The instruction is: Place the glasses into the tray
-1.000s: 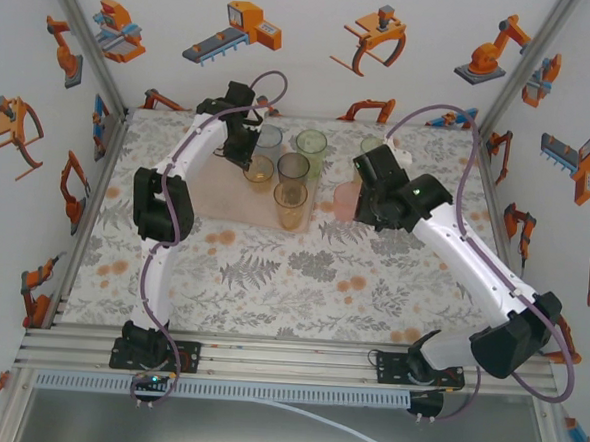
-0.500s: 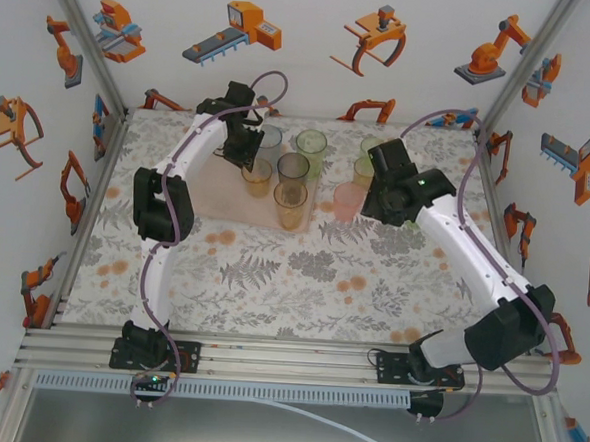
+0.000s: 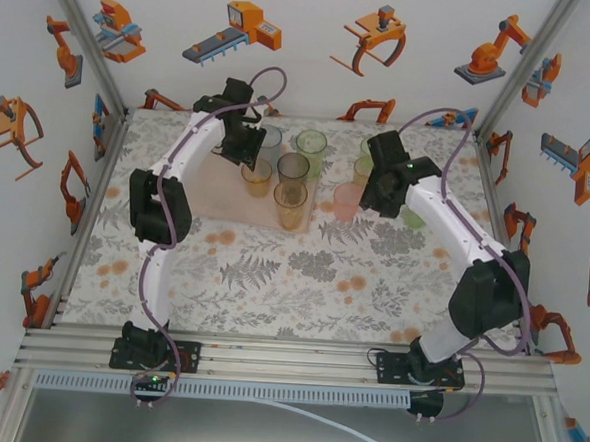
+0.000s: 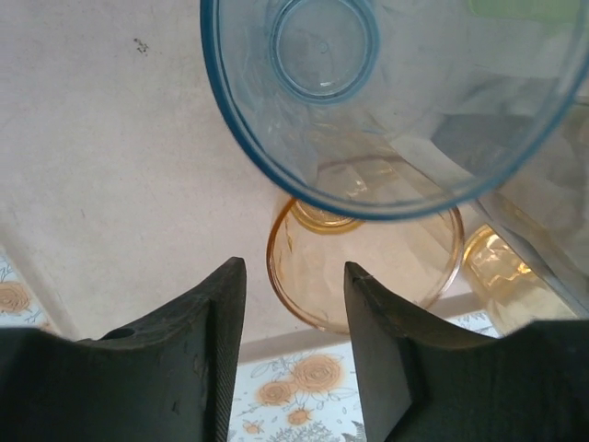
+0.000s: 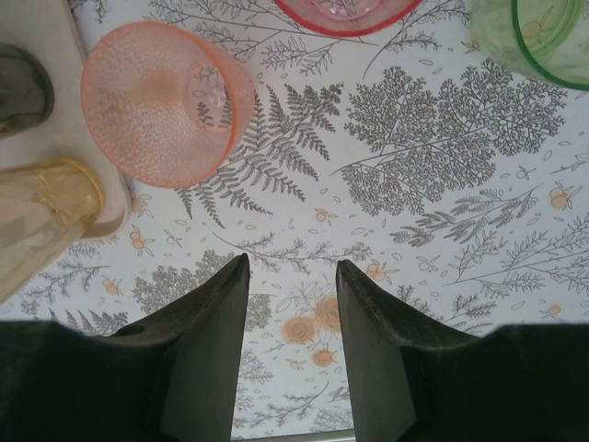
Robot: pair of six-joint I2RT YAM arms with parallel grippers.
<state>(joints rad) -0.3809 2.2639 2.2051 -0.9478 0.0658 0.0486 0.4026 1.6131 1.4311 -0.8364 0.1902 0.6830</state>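
Left gripper (image 4: 293, 350) is hanging over the tray (image 4: 101, 175), fingers spread, nothing between them. A blue glass (image 4: 396, 101) and an orange glass (image 4: 368, 267) are standing upright on the tray just ahead, toward the upper right of the frame.

Right gripper (image 5: 290, 341) is hovering over the flowered tablecloth (image 5: 414, 166), jaws likewise apart and empty. A pink glass (image 5: 166, 101) is sitting upper left, off the tray but just beside its corner. A green glass (image 5: 543, 37) is waiting at the upper right edge.

Judgement: thin translucent plastic, tapered, the pink one dimpled — light, slick, slightly springy, probably tipping easily. The best hold is looking like one finger inside the rim and one outside — squeezing gently.
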